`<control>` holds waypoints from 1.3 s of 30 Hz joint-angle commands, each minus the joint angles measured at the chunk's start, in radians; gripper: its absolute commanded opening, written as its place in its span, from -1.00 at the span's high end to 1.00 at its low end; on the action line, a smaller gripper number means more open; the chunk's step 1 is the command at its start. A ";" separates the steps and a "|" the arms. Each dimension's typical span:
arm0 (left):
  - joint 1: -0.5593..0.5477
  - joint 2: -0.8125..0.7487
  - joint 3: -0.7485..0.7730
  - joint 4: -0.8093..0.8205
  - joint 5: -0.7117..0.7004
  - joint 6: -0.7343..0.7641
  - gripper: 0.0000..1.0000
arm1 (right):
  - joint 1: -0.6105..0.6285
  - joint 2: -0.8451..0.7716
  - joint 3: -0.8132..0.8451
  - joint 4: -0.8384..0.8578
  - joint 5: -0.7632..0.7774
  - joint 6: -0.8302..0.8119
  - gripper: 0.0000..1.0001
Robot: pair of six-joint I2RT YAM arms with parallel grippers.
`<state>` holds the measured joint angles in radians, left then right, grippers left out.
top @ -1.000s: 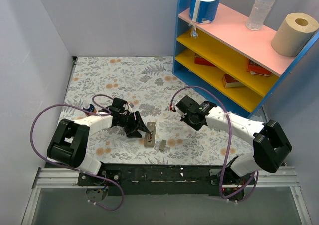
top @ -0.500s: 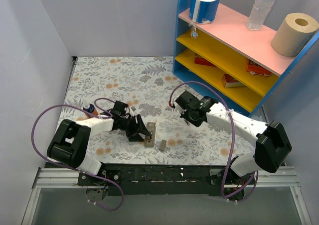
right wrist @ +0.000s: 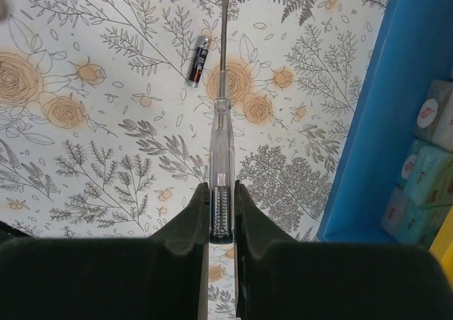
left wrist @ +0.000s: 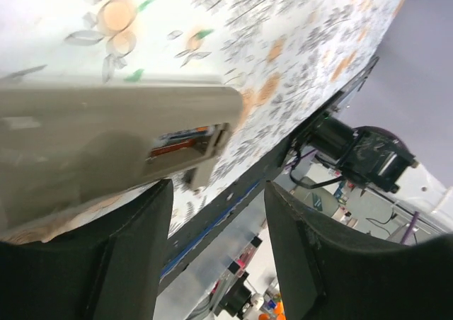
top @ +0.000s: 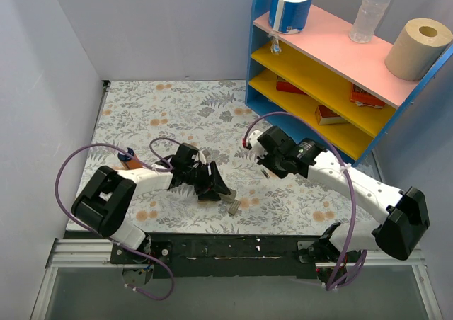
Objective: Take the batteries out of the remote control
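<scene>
The remote control [left wrist: 106, 132] lies grey back up on the surface [top: 163, 107]. Its compartment [left wrist: 212, 141] is open, with what looks like one battery [left wrist: 177, 144] inside. A loose battery [right wrist: 197, 61] lies apart. In the last second the left gripper [left wrist: 219, 192] has pushed the remote round, jaws wide and empty, probably to tip it. The right gripper [right wrist: 221, 192] pinches a screwdriver [right wrist: 223, 86]. A lid [top: 231, 207] lies near; a shelf [top: 318, 72] stands behind.
</scene>
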<state>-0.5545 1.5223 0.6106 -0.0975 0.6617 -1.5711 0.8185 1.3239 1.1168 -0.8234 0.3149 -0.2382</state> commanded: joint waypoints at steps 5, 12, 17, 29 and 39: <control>-0.004 -0.024 0.207 -0.031 -0.045 0.008 -0.08 | -0.002 -0.114 -0.081 0.098 -0.215 0.005 0.97; 0.034 0.048 0.304 -0.228 -0.203 0.108 -0.09 | 0.028 -0.169 -0.188 0.216 -0.500 0.037 0.97; 0.062 0.111 0.333 -0.278 -0.243 0.154 -0.03 | 0.113 -0.173 -0.247 0.293 -0.651 0.066 0.97; 0.093 0.130 0.281 -0.304 -0.267 0.186 0.10 | 0.182 -0.071 -0.232 0.260 -0.539 0.102 0.97; 0.093 0.047 0.172 -0.317 -0.277 0.175 0.10 | 0.180 0.004 -0.206 0.231 -0.491 0.094 0.97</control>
<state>-0.4641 1.6226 0.8299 -0.3870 0.4076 -1.4059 0.9955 1.3060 0.8680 -0.5804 -0.2047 -0.1524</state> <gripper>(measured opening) 0.453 0.166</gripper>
